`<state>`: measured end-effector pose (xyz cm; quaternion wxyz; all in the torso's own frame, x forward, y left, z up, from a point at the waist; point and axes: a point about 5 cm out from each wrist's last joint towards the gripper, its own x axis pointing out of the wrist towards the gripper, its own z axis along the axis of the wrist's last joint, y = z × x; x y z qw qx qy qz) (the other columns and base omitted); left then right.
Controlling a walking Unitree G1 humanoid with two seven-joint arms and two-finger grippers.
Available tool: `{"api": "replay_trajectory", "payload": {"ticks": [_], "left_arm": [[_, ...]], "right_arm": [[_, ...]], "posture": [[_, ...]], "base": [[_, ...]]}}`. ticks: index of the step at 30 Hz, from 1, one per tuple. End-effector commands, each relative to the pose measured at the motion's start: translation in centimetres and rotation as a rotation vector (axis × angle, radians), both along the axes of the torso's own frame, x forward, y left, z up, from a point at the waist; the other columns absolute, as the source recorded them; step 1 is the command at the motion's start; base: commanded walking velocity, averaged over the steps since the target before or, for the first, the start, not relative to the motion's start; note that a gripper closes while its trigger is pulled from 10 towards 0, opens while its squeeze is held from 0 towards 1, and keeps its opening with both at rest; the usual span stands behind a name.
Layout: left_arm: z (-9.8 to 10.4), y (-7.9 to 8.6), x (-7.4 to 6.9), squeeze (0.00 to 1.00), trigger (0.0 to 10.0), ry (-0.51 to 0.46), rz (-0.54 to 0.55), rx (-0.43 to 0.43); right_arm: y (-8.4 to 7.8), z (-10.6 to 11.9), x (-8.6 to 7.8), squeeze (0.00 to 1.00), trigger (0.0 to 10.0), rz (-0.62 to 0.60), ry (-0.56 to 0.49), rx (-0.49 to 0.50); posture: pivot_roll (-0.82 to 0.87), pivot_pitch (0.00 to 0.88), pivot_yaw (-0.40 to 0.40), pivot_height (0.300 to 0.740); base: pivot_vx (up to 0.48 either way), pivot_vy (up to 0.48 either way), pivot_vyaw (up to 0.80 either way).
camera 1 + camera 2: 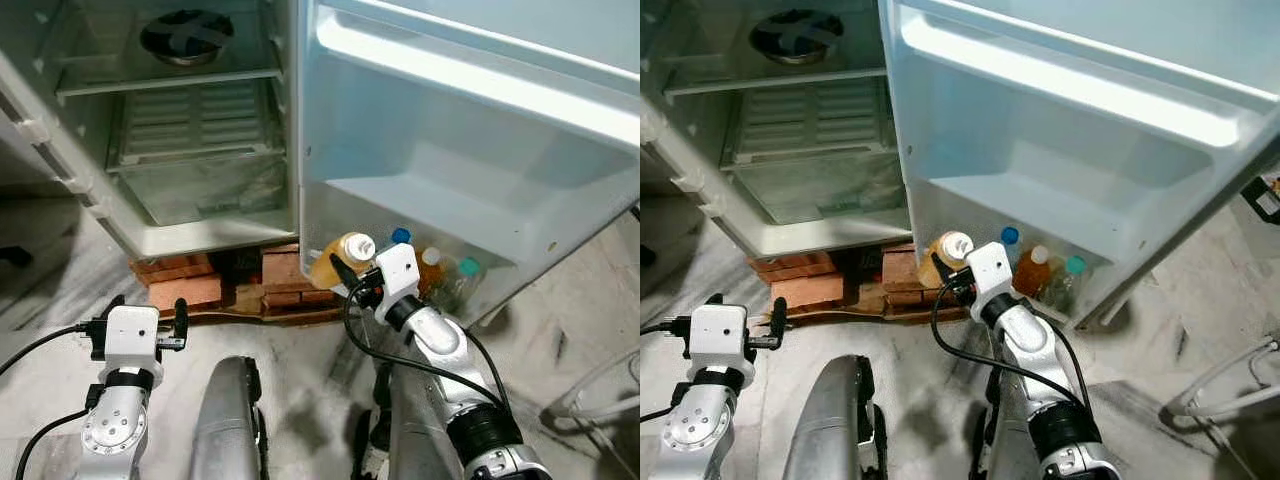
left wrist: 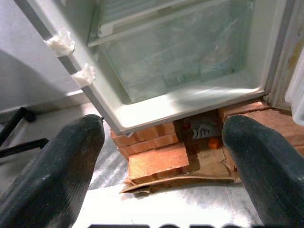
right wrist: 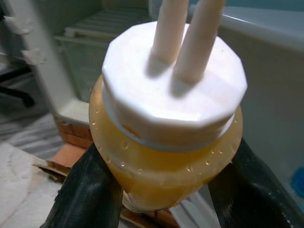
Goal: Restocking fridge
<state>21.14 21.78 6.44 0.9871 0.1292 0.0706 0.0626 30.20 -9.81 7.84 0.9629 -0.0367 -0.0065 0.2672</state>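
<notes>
A bottle of yellow juice with a white cap (image 1: 340, 257) (image 3: 166, 142) is clamped between the black fingers (image 3: 90, 194) of my right gripper (image 1: 352, 278), tilted and held just in front of the open fridge door's bottom shelf (image 1: 480, 290). In that shelf stand three bottles: a blue-capped one (image 1: 401, 237), an orange one with a white cap (image 1: 431, 268) and a teal-capped one (image 1: 468, 268). My left gripper (image 1: 145, 318) hangs low at the left, open, its fingers (image 2: 57, 166) spread toward the bricks under the fridge.
The fridge body (image 1: 190, 150) stands open with a metal bowl on the upper shelf and a clear bottom drawer. It rests on red bricks (image 1: 185, 290) and cardboard. The door's wide middle shelf (image 1: 470, 190) is above the bottles. The floor is grey marble.
</notes>
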Motion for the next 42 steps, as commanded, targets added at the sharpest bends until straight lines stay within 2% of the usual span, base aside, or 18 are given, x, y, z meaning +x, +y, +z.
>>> {"api": "replay_trajectory", "payload": {"ticks": [1, 16, 18, 19, 24, 27, 34, 36, 40, 42], "left_arm": [[-0.2, 0.1, -0.5, 0.00, 10.0, 0.019, 0.010, 0.011], [-0.2, 0.7, -1.8, 0.00, 10.0, 0.041, 0.036, 0.036], [-0.2, 0.7, -1.9, 0.00, 10.0, 0.042, 0.036, 0.039], [-0.1, 0.7, -1.9, 0.00, 10.0, 0.039, 0.037, 0.040], [0.0, 0.7, -2.0, 0.00, 10.0, 0.040, 0.038, 0.052], [0.0, 0.4, -2.1, 0.00, 10.0, 0.047, 0.022, 0.059], [0.3, 0.4, -2.7, 0.00, 10.0, 0.042, 0.042, 0.061], [0.4, 0.3, -2.9, 0.00, 10.0, 0.042, 0.044, 0.062], [0.5, 0.0, -3.6, 0.00, 10.0, 0.046, 0.047, 0.063], [0.6, 0.0, -3.7, 0.00, 10.0, 0.046, 0.049, 0.064]], "right_arm": [[0.5, 0.5, 0.3, 0.00, 10.0, -0.008, -0.024, 0.001], [2.2, 0.7, 0.6, 0.00, 10.0, -0.010, -0.047, 0.014], [2.5, 0.7, 0.6, 0.00, 10.0, 0.001, -0.047, 0.012], [2.7, 0.9, 0.8, 0.00, 10.0, -0.008, -0.050, 0.054], [3.6, 1.5, 1.2, 0.00, 10.0, -0.020, -0.088, 0.030], [4.6, 2.8, 2.2, 0.00, 10.0, -0.047, -0.156, 0.018], [5.4, 5.6, 4.5, 0.00, 10.0, -0.134, -0.235, -0.001], [5.3, 6.0, 5.0, 0.00, 10.0, -0.157, -0.248, -0.012], [4.5, 6.3, 6.1, 0.00, 10.0, -0.255, -0.274, -0.133], [4.3, 6.4, 6.3, 0.00, 10.0, -0.273, -0.273, -0.139]], "posture": [[0.09, 0.211, -0.027, 0.607], [0.13, 0.240, -0.023, 0.518], [0.13, 0.240, -0.020, 0.513], [0.13, 0.241, -0.016, 0.505], [0.13, 0.245, -0.006, 0.505], [0.14, 0.251, -0.006, 0.505], [0.16, 0.269, -0.019, 0.505], [0.16, 0.280, -0.022, 0.505], [0.17, 0.316, -0.032, 0.505], [0.18, 0.326, -0.033, 0.505]], "base": [[0.000, 0.000, 0.00], [0.000, 0.000, 0.00], [0.000, 0.000, 0.00], [0.000, 0.000, 0.00], [0.000, 0.000, 0.00], [0.000, 0.000, 0.00], [0.000, 0.000, 0.00], [0.000, 0.000, 0.00], [0.000, 0.000, 0.00], [0.000, 0.000, 0.00]]}}
